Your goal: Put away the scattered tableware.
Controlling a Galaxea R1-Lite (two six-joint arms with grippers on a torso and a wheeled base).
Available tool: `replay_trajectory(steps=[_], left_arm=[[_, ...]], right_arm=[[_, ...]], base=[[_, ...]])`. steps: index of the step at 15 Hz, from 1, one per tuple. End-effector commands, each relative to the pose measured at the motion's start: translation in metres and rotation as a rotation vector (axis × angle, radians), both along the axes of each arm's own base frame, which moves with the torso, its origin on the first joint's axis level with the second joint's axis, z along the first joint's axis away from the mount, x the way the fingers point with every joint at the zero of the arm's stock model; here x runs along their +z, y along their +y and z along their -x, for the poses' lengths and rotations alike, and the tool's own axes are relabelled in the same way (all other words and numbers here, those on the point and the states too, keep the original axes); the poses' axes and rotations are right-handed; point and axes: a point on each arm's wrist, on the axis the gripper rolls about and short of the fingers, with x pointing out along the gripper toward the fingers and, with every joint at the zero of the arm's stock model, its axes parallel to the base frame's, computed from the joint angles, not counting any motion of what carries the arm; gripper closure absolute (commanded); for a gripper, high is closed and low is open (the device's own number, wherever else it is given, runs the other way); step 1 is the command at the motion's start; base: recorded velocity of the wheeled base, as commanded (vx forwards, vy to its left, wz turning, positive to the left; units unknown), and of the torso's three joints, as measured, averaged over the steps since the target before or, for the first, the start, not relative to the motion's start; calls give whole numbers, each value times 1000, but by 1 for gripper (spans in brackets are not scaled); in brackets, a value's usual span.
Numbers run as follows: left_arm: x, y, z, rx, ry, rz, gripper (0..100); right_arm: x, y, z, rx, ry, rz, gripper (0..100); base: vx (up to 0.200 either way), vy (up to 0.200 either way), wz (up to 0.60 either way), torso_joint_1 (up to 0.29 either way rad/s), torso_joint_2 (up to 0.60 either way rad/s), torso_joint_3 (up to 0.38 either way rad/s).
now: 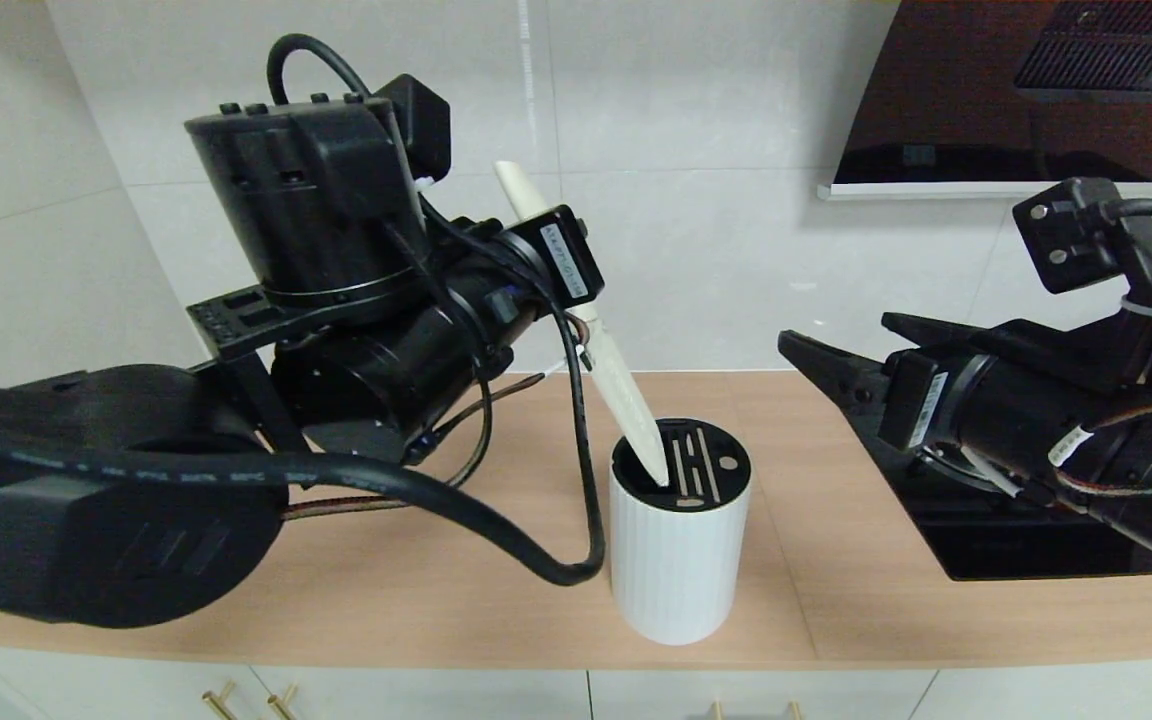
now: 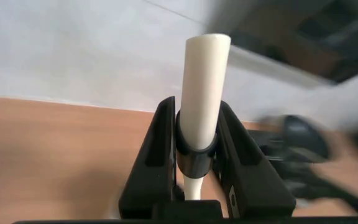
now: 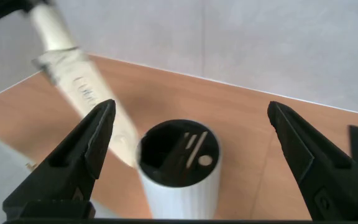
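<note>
Our left gripper (image 2: 196, 118) clamps the white knife (image 1: 626, 400), tip just above the white holder (image 1: 678, 560); our right gripper (image 3: 190, 107) gapes wide nearby. A black cooktop (image 1: 1016, 545) lies beside on the wooden counter (image 1: 436, 580), tiled wall (image 1: 716, 270) behind.

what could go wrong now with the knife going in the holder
1. The knife nears the holder tilted; its tip could jam against the black top instead of sliding in.
2. The holder stands near the front edge of the counter, so a sideways push might topple it off.
3. The right gripper, jaws open, is close by and could bump it.
</note>
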Motion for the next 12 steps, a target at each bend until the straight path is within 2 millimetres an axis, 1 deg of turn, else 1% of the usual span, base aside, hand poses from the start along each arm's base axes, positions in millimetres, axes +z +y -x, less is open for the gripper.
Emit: replay_trajectory(steps=[1, 2, 4, 6, 9, 12], left_arm=[[-14, -9, -5, 38, 12, -43, 100], [-18, -15, -6, 53, 9, -62, 100], [-30, -30, -15, 109, -48, -89, 100], [-34, -34, -20, 129, -98, -164, 100], [-36, -42, -11, 152, -84, -178, 100], [-52, -59, -10, 133, -62, -204, 100]], right_arm=[[-1, -1, -1, -5, 3, 2, 0], [-1, -1, -1, -5, 2, 1, 0], [1, -3, -1, -13, -5, -2, 0], [0, -4, -3, -21, -1, 1, 0], [-1, -4, -3, -21, 0, 2, 0], [-2, -4, -3, -22, 2, 3, 0]], base=[[0, 0, 0, 0, 0, 0], [0, 0, 0, 0, 0, 0], [0, 0, 0, 0, 0, 0], [0, 0, 0, 0, 0, 0], [0, 0, 0, 0, 0, 0], [0, 0, 0, 0, 0, 0]])
